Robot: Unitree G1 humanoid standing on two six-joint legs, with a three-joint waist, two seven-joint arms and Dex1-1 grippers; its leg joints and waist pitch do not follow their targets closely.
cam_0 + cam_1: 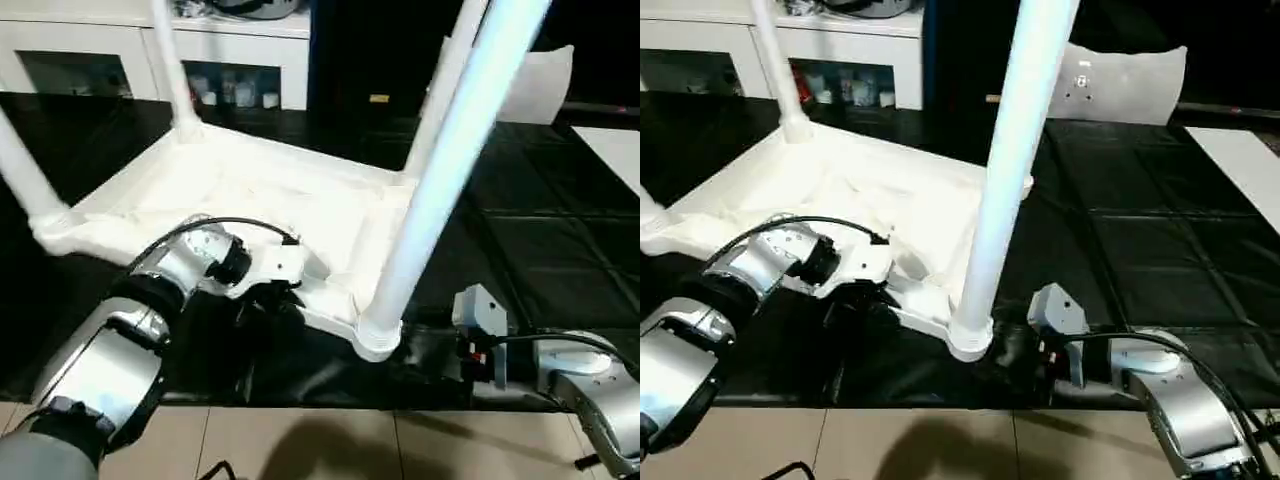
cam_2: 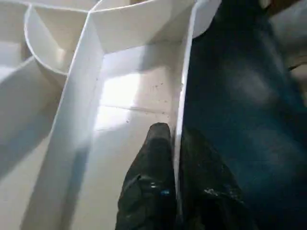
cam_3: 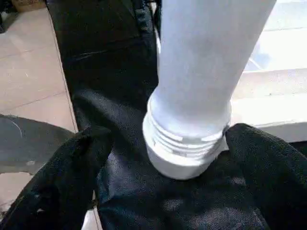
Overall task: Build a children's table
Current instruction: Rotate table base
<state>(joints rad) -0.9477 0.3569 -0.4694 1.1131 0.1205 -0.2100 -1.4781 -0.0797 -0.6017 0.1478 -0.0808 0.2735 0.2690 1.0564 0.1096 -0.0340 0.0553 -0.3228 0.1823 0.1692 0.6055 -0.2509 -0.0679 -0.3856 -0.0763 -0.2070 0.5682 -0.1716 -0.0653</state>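
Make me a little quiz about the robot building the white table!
1. True or false: the table top lies upside down on the black mat.
2. What is the left gripper pinching: A) a leg, B) the table top's thin rim, C) the mat?
3. Which gripper stands open around the near leg?

Key: 1 true. 2 B. 3 the right gripper.

The upturned white rectangular plastic table top [image 1: 250, 200] looks smooth and faintly glossy, its thin moulded ribs [image 2: 81, 91] catching soft highlights. The long white tapered plastic tube leg [image 1: 1010, 170] nearest the camera has a satiny sheen and ridged thread rings [image 3: 184, 143] at its base. Beneath lies a black sheet [image 1: 1160, 240], slightly shiny and wrinkled like plastic film, over matt beige floor tiles [image 1: 300, 445]; the brushed silver metal forearm [image 1: 110, 360] gleams.
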